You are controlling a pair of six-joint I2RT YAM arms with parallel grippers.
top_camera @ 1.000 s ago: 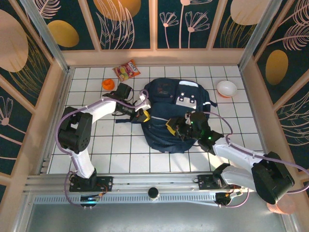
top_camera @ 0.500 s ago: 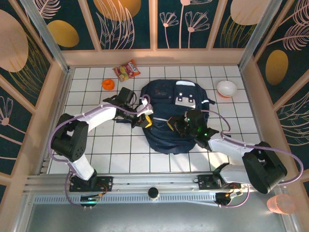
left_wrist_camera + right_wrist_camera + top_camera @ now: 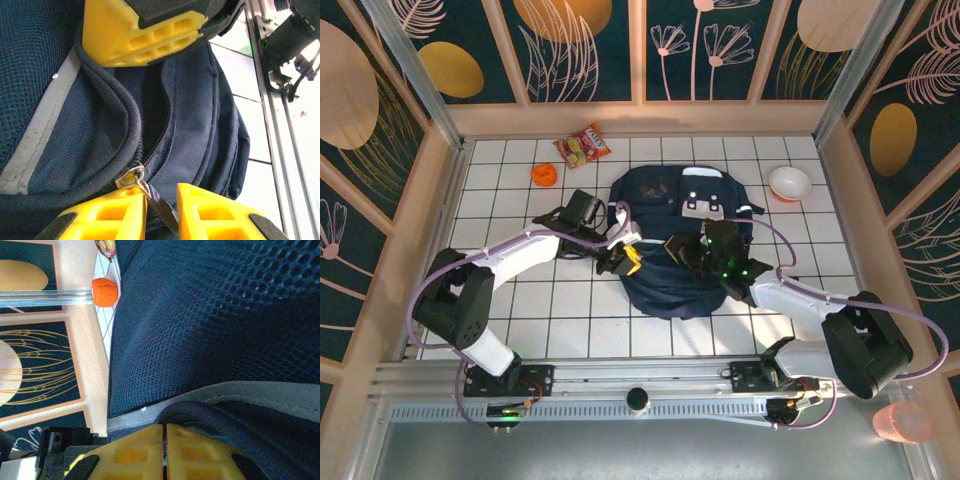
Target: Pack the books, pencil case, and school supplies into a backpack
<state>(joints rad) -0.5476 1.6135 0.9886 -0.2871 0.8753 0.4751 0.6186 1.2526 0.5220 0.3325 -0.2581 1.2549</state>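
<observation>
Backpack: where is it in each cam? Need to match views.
Top external: backpack mid-frame, slightly right of centre.
Left wrist: backpack across most of the frame, zipper up the middle.
Right wrist: backpack mesh covers right and top.
Shared landmark: pale grey stripe, left in left wrist, bottom right in right wrist.

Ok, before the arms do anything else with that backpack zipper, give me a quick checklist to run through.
1. Zipper pull between the fingers of the left gripper: ok.
2. Left gripper clamped on the pull: not ok, the jaws stand apart.
3. Right gripper bracing the backpack: shut against the fabric, ok; whether it pinches any, cannot tell.
4. Zipper closed: not ok, it gapes above the slider.
5. Contents packed inside: cannot tell.
6. Snack packet and round orange object apart from the backpack: ok.
</observation>
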